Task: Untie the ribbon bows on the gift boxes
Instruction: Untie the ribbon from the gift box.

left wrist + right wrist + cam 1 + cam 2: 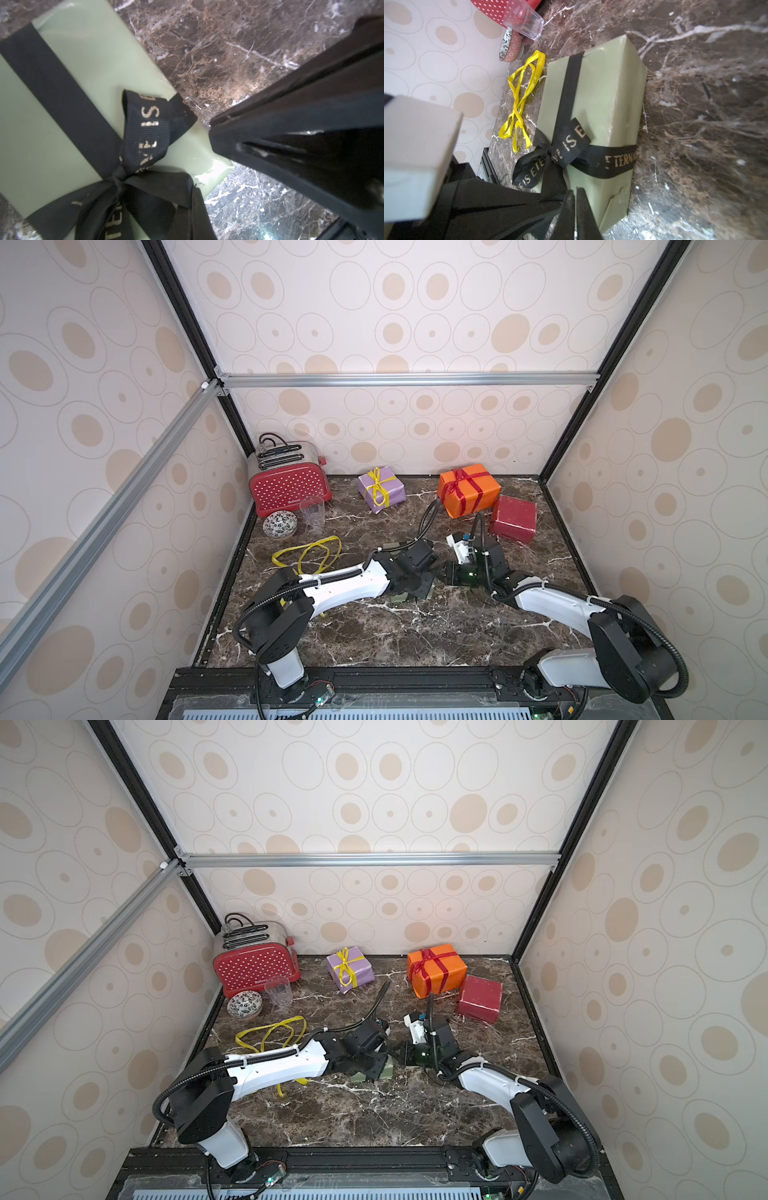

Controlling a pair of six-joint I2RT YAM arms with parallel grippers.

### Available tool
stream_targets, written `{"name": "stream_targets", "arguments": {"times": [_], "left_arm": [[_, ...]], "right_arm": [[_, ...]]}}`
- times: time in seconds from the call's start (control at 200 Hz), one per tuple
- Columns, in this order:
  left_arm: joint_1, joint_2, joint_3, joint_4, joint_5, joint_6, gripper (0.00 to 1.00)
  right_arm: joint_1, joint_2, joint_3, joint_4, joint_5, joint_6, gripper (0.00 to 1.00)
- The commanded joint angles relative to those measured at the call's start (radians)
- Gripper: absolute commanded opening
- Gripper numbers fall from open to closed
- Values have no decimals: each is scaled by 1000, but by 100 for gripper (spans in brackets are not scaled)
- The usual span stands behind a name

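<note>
A toaster [289,487] stood in the worktop's [395,626] far left corner, with a loose yellow ribbon [307,556] by the left edge. At the far edge sat the lilac box [397,493], its yellow bow [377,479] tied. Mid-worktop, the left gripper [426,578] and right gripper [575,192], jaws together, met over the olive box [604,99] at its tied black bow [550,151]; whether either pinched ribbon was unclear. Near the far right corner stood the orange box [455,499] with a red bow [459,477], and the bare dark red box [513,518] just beside it.

olive box [602,93] wears black pale-lettered ribbon [569,87]; toaster [289,487] red, white-dotted.
</note>
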Motion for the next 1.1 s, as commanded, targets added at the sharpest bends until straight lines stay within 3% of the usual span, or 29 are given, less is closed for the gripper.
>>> {"name": "stream_targets", "arguments": {"times": [0.0,0.21,0.601,1.092], "left_arm": [[4,-38,-3,23,-2,36,0],[4,-48,-7,13,-29,37,0],[5,-128,-33,-26,-182,38,0],[5,-286,-111,31,-356,-10,0]], "right_arm": [[30,22,3,13,-22,-13,0],[64,106,49,-16,-32,-22,0],[64,170,111,-177,47,-67,0],[64,202,131,-214,48,-73,0]]}}
